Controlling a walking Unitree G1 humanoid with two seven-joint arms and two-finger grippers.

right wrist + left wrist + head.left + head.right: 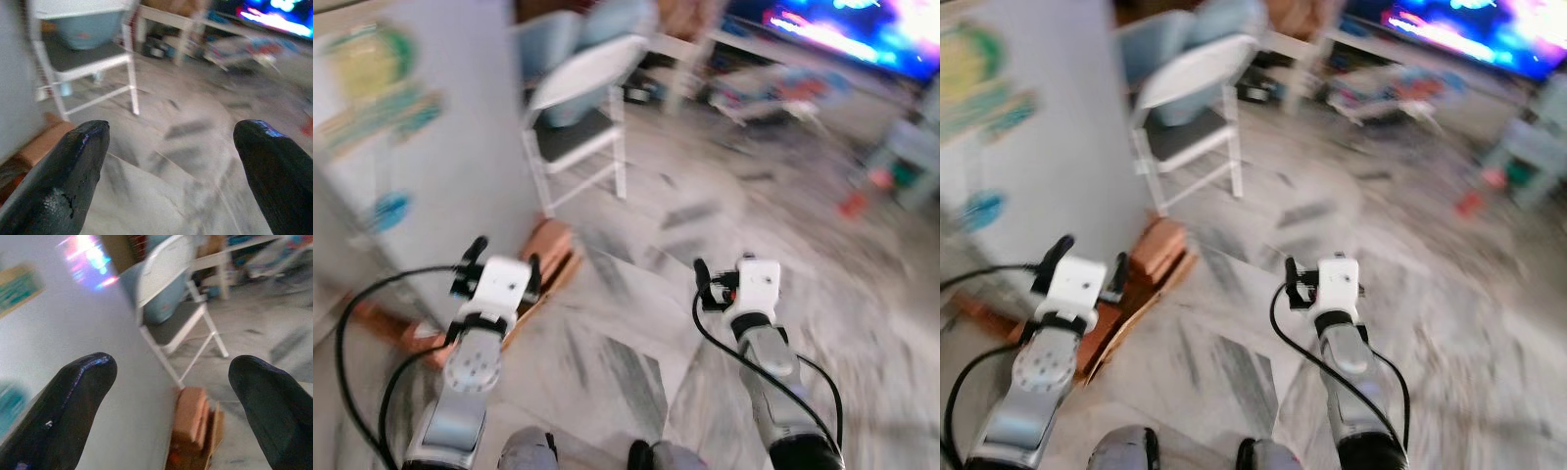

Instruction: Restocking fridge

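Nothing is held, so the step in hand is judged to be travel: the head views are smeared by motion, and the robot seems to be walking or turning beside the fridge [431, 147], whose white side, with coloured stickers on it, stands just left of and ahead of the left gripper [499, 264]. No goods for stocking can be made out in the blur.

The left gripper is held out at waist height, its two black fingers [73, 401] spread wide with nothing between them. The right gripper [720, 279] is held out level with it, well apart to the right, and its fingers [73, 171] are likewise spread and empty.

The next move is judged to call for finding either the goods or the fridge door; only the fridge's side is presented here, so a turn around it would probably be needed before any reach.

Below and just beyond the left gripper, brown cardboard [543, 259] lies on the floor against the fridge foot. The floor [636, 333] is pale grey-veined tile. Ahead of both grippers a white folding chair [578, 117] stands by the fridge. Far beyond the right gripper a lit screen [862, 29] glows over a low, cluttered shelf.
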